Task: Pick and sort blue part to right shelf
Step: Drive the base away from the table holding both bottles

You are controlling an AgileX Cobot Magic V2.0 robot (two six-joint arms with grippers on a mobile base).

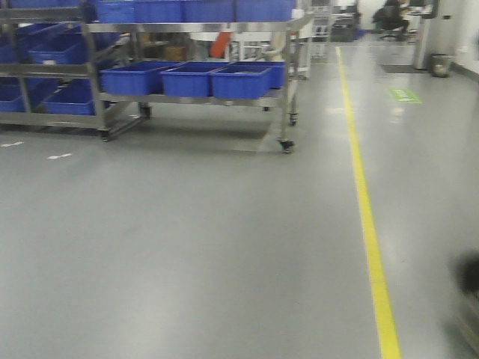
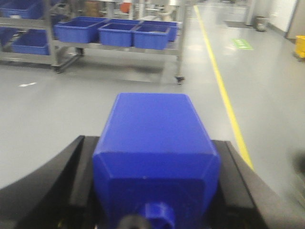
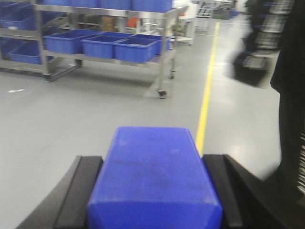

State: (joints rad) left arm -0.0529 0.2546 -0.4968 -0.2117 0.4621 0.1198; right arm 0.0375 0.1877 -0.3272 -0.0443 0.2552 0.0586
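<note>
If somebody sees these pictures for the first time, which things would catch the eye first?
A faceted blue block fills the left wrist view, clamped in the left gripper; a squarer blue block sits likewise in the right gripper. Ahead on the left stands a wheeled steel rack with blue bins, and a yellow floor line runs along the right.

Blue part (image 3: 155,186): bevelled, clamped in L hand; right shelf (image 3: 95,9) well ahead.

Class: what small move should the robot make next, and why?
Probably roll the base forward toward the shelf. The left claw grips a bevelled block, the right claw a squarer block, yet bare floor lies between robot and bins, seemingly out of reach.
</note>
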